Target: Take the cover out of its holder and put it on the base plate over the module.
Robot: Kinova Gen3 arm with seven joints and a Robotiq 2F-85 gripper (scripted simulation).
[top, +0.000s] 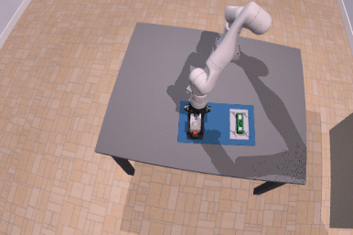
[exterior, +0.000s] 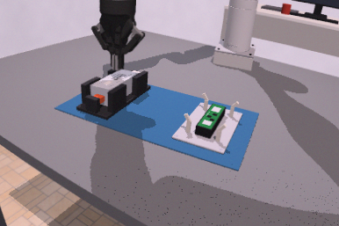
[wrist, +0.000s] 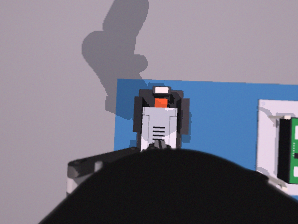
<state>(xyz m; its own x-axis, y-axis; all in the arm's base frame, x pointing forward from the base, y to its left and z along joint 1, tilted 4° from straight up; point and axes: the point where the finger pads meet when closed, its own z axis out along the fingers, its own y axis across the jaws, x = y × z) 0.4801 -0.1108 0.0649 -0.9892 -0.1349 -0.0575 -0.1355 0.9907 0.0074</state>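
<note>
From where I stand, the pincer (exterior: 116, 63) hangs straight down over the far end of the grey cover (exterior: 115, 82), its fingers clenched right together. I can see nothing caught between them, so I'd say it grips nothing. The cover sits low in its black holder (exterior: 94, 91), whose blocks hug it on both sides and hold it square. An orange tab (exterior: 99, 98) marks the near end. Holder and white base plate (exterior: 182, 134) share a blue mat (exterior: 162, 103) on the grey surface (exterior: 53, 68), well apart from each other. The green module (exterior: 211, 118) lies bare on the plate between slim white posts (exterior: 205, 99), which I take to be guides for the cover as it comes down. Gripping the cover by its broad thin walls calls for a light touch to spare them.
</note>
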